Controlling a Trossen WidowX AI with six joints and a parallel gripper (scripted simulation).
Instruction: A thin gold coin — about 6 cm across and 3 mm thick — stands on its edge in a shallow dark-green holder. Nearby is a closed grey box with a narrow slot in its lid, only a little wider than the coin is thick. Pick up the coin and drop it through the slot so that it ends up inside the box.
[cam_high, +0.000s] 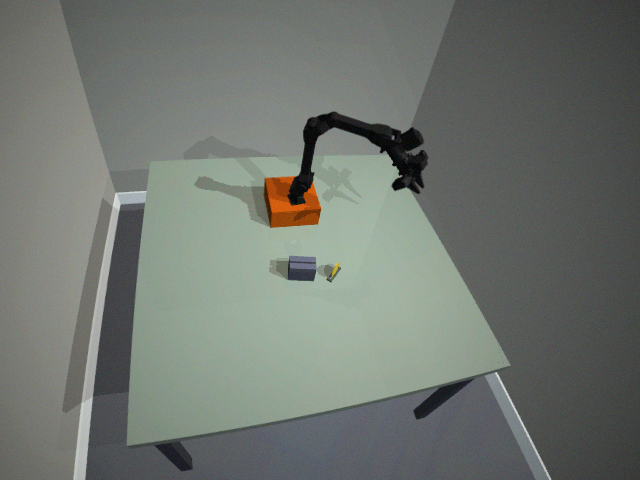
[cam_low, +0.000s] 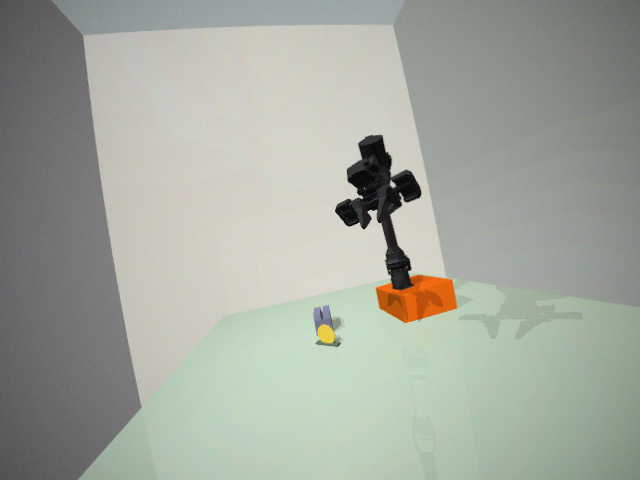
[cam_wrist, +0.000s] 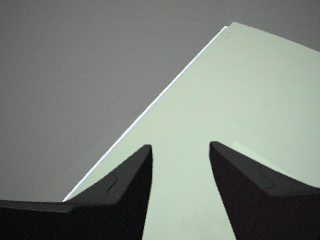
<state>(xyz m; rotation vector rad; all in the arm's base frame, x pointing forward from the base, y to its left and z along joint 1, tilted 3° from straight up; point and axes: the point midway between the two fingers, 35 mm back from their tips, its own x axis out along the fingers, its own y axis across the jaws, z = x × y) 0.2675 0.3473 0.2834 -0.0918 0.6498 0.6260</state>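
Note:
The gold coin (cam_high: 335, 268) (cam_low: 325, 333) stands on edge in its dark-green holder (cam_high: 330, 279) (cam_low: 328, 343) near the middle of the table. The grey box (cam_high: 301, 268) (cam_low: 321, 314) with a slot in its lid sits right beside it. My gripper (cam_high: 412, 184) (cam_low: 373, 212) (cam_wrist: 180, 148) hangs high in the air near the table's far right edge, well away from the coin and box. Its fingers stand partly apart with nothing between them. The wrist view shows only bare table and its edge, with no coin or box.
The arm stands on an orange base block (cam_high: 292, 209) (cam_low: 416, 302) at the back of the pale green table (cam_high: 258, 361) (cam_low: 465, 403) (cam_wrist: 267, 94). Grey walls close in behind and to the right. The table's right edge lies just below the gripper.

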